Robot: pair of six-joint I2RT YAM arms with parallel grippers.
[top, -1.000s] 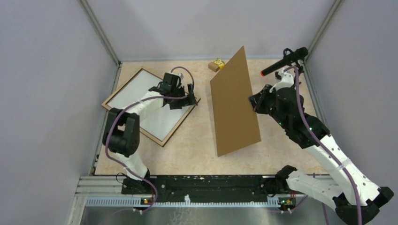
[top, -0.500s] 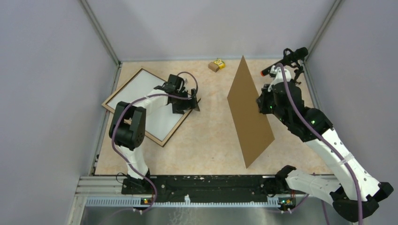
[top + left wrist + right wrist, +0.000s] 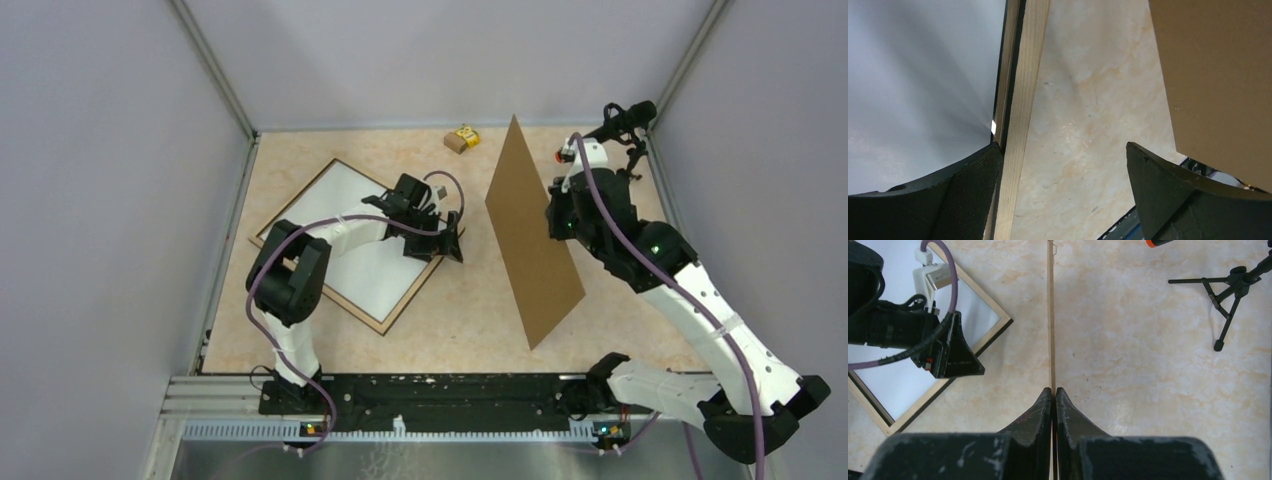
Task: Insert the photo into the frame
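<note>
The frame (image 3: 318,287) lies back-up on the table at the left, its light-wood rim (image 3: 1025,75) around a plain white surface (image 3: 345,200). The photo's printed side shows nowhere. My left gripper (image 3: 443,238) is open at the frame's right corner, one finger (image 3: 968,190) over the white surface by the rim, the other (image 3: 1168,190) over bare table. My right gripper (image 3: 1053,389) is shut on the brown backing board (image 3: 530,240), holding it upright on its edge (image 3: 1050,315) right of centre, apart from the frame (image 3: 983,342).
A small yellow-brown box (image 3: 461,138) sits near the back wall. A microphone on a black tripod (image 3: 625,118) stands at the back right, close behind the right arm. Grey walls close in the left, back and right sides.
The frame has slid right and toward the near edge, with my left gripper at its corner. The backing board has turned a little and shifted right.
</note>
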